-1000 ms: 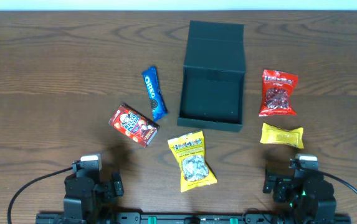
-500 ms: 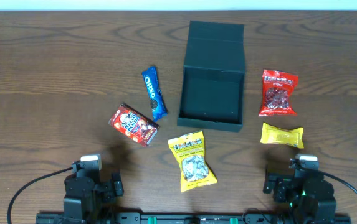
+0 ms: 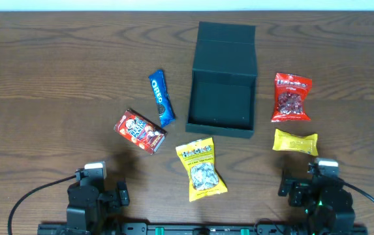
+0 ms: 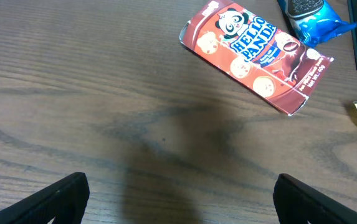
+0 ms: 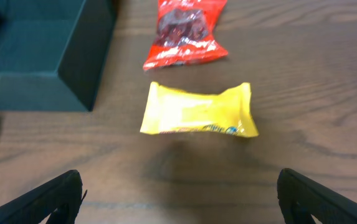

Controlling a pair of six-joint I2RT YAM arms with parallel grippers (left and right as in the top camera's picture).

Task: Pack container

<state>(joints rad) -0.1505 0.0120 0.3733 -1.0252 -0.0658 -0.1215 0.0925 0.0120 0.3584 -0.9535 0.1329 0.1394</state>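
Container (image 3: 219, 128) mid-table; packets (image 3: 161, 98) left, right, before it.

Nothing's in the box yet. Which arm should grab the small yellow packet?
Right. The small yellow plastic packet lies just ahead of the open right gripper, centred in its wrist view. The left gripper faces the red Hello Panda box instead.

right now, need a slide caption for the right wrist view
Open right gripper facing a yellow snack packet, red packet beyond, open container at left
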